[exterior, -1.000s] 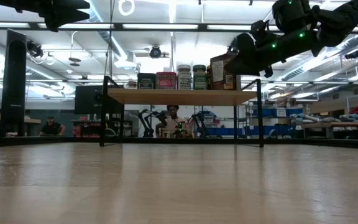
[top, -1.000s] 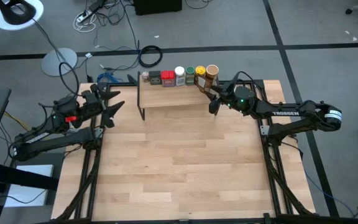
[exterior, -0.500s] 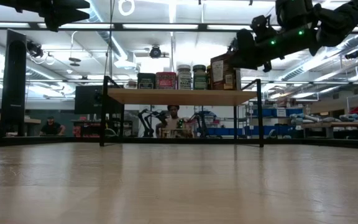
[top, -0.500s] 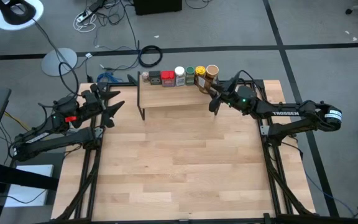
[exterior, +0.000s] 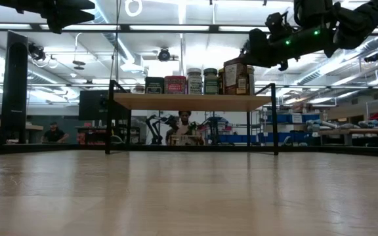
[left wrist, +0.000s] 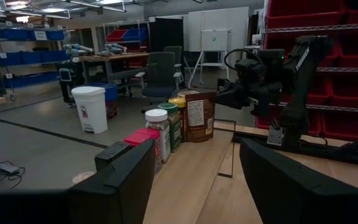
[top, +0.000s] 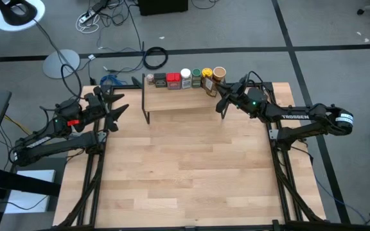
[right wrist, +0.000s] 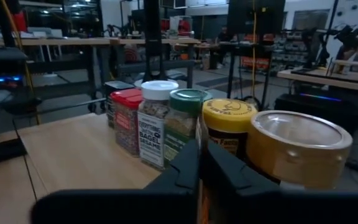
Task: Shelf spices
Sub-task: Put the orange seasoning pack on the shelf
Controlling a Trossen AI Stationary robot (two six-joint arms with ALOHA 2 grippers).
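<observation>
Bright ceiling strip lights point(exterior: 176, 29) across the low view's top cast glare on the tabletop point(exterior: 189, 196), whose near foreground is blurred.

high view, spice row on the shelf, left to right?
small tan-capped jar → dark tin → red tin → white-lidded jar → green-lidded jar → yellow-lidded jar → brown canister

Shelf point(top: 178, 99) at table's point(top: 185, 173) far edge; spices point(top: 185, 78) in row along shelf's far side, canister point(top: 219, 76) rightmost.
</observation>
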